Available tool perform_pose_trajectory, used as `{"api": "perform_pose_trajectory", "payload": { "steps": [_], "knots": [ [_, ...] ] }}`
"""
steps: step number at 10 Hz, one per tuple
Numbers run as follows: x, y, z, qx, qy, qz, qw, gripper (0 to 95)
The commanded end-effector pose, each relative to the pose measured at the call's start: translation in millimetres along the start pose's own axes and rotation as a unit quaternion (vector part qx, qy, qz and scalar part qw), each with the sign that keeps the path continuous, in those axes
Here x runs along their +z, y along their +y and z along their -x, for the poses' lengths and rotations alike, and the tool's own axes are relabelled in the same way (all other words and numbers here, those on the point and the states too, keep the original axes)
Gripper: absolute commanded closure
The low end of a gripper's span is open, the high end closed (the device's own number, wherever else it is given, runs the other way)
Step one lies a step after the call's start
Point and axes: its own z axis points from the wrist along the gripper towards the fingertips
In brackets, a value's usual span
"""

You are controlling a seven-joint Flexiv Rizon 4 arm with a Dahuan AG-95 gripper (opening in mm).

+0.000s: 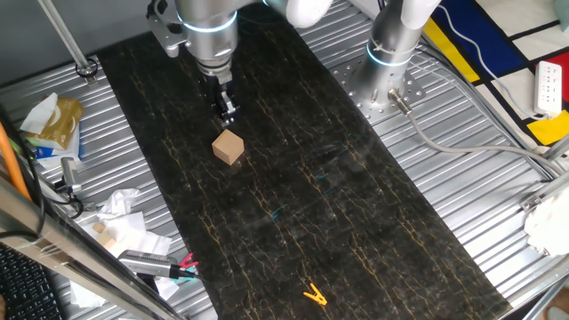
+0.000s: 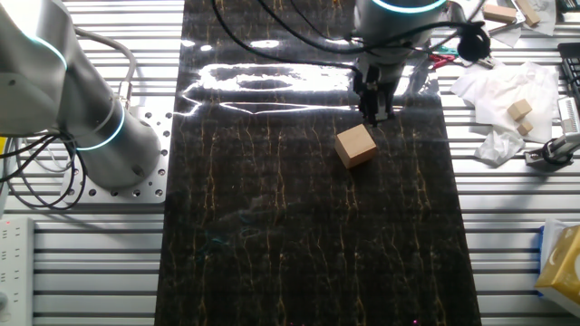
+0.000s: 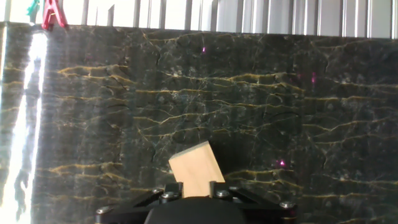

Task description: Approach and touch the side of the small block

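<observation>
The small block [image 1: 228, 147] is a plain light-brown wooden cube lying on the dark marbled mat, also seen in the other fixed view [image 2: 356, 145]. My gripper [image 1: 227, 108] hangs just behind and well above it, fingers pointing down, and appears the same way in the other fixed view [image 2: 376, 110]. In the hand view the block [image 3: 196, 169] sits at the bottom centre, showing through the narrow gap between my two fingertips [image 3: 179, 188]. The jaws stand a little apart and hold nothing. No finger touches the block.
A yellow-orange clip [image 1: 314, 294] lies at the mat's near end. Crumpled paper with tiny pale blocks [image 2: 518, 110] and tools lie on the ridged metal table beside the mat. My own arm's base [image 1: 391, 53] stands at the far right. A red clip [image 3: 53, 15] lies beyond the mat's edge.
</observation>
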Motion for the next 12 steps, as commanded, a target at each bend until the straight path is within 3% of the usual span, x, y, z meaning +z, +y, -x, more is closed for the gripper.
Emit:
{"api": "perform_pose_trajectory", "payload": {
  "steps": [1, 3, 4, 10, 12],
  "knots": [
    [2.6, 5.9, 1.7, 0.003, -0.006, 0.0, 1.0, 38.0],
    [4.5, 11.4, 2.2, 0.007, -0.014, -0.001, 0.9999, 38.0],
    [5.4, 14.0, 2.4, 0.009, -0.017, -0.001, 0.9998, 19.0],
    [18.3, 21.3, 4.6, 0.008, -0.023, -0.012, 0.9996, 19.0],
    [21.7, 23.4, 4.8, 0.005, -0.023, -0.023, 0.9995, 19.0]
  ]
}}
